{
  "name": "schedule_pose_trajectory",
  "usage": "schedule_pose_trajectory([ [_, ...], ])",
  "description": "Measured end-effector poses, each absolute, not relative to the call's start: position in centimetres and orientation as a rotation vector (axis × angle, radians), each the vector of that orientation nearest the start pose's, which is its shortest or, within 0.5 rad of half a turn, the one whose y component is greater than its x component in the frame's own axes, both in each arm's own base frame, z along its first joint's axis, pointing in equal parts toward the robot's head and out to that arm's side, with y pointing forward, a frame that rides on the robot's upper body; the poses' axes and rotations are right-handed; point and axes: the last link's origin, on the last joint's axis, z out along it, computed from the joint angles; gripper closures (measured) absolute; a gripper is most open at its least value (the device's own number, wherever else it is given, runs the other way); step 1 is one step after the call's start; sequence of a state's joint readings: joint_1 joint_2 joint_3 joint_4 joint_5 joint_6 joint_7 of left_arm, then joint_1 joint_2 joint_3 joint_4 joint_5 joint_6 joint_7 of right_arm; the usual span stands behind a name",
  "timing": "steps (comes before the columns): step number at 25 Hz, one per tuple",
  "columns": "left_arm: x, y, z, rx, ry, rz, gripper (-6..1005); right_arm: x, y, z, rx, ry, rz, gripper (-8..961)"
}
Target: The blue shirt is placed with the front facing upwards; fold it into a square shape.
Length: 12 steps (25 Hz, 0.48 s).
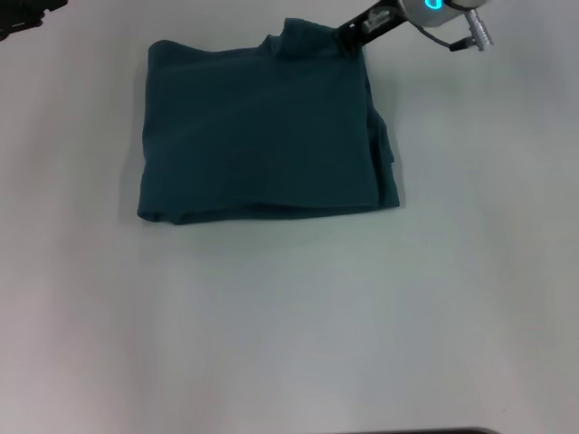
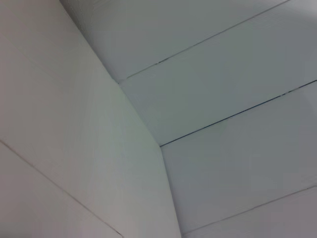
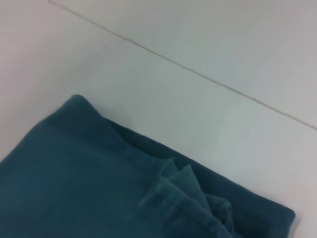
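The blue shirt (image 1: 262,136) lies folded into a rough rectangle on the white table, in the far middle of the head view, with no lettering showing. A bunched flap sticks up at its far edge (image 1: 294,36). Layered folds run down its right side. My right gripper (image 1: 355,34) reaches in from the far right and sits at the shirt's far right corner, gripping the cloth. The right wrist view shows the blue shirt (image 3: 89,183) with stacked fold edges. My left gripper (image 1: 27,18) stays at the far left corner, away from the shirt.
The white table (image 1: 289,325) stretches bare in front of and to both sides of the shirt. A dark strip (image 1: 425,431) shows at the near edge. The left wrist view holds only white panels with thin seams (image 2: 223,119).
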<state>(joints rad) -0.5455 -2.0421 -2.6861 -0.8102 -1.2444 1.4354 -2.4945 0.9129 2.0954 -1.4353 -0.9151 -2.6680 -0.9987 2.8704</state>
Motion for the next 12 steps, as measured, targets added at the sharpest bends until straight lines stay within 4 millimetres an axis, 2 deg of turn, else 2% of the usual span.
schedule_pose_trajectory([
  [12, -26.6, 37.5, 8.4, -1.895, -1.840, -1.190, 36, 16.7, 45.4, -4.5, -2.198, 1.146, -0.107, 929],
])
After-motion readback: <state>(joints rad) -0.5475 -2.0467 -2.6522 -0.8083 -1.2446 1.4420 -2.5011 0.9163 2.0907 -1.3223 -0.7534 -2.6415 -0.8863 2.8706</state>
